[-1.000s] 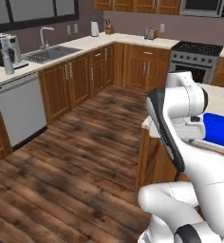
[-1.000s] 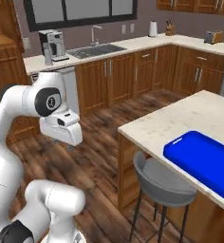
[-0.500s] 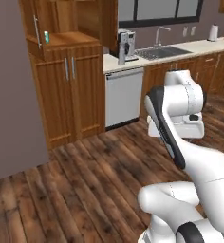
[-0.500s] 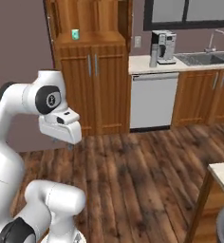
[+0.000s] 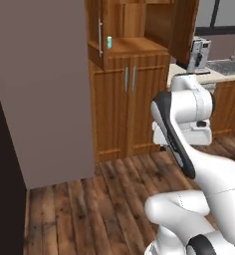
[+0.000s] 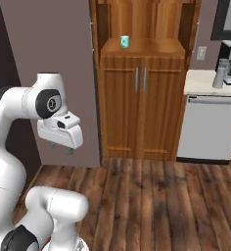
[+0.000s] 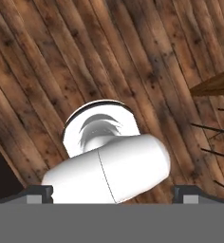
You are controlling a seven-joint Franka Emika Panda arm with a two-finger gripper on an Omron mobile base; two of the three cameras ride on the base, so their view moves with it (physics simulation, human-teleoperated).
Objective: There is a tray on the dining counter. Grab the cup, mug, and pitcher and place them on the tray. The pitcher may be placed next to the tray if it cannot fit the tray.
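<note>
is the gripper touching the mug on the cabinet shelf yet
Apart. In the right base view the mug stands on the wooden cabinet ledge, while the gripper hangs far to the lower left, with bare wall between them.

I find no writing, label, brand, number or sign that I can read in any of my views. The mug (image 6: 125, 41) on the wooden cabinet (image 6: 142, 108) has a white mark on the side I see. The coffee machine (image 5: 199, 54) on the counter to the right of that cabinet shows no legible marking; it is too small and blurred to tell. The grey wall panel (image 6: 54, 44) left of the cabinet carries no lettering.
</note>
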